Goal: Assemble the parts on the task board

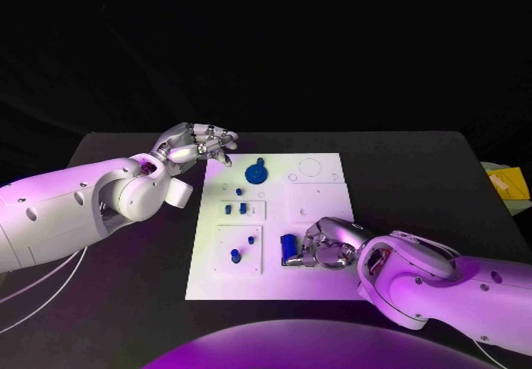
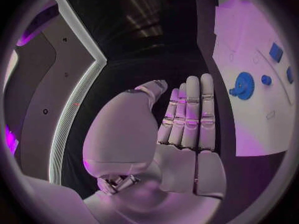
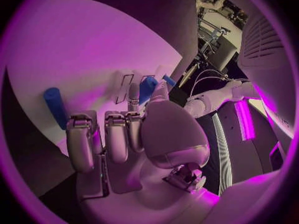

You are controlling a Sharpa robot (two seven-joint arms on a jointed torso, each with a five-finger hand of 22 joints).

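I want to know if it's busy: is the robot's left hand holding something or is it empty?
Empty. The left hand hovers beside the task board, its fingers straight and side by side with nothing between them.

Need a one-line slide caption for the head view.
Right hand hovers over the board beside a blue cylinder; left hand hovers off its far corner.

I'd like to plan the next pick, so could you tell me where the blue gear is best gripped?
Grip the blue gear across its round rim, coming from above: it lies flat on the task board, probably leaving only its edge to pinch. The left hand hovers closest.
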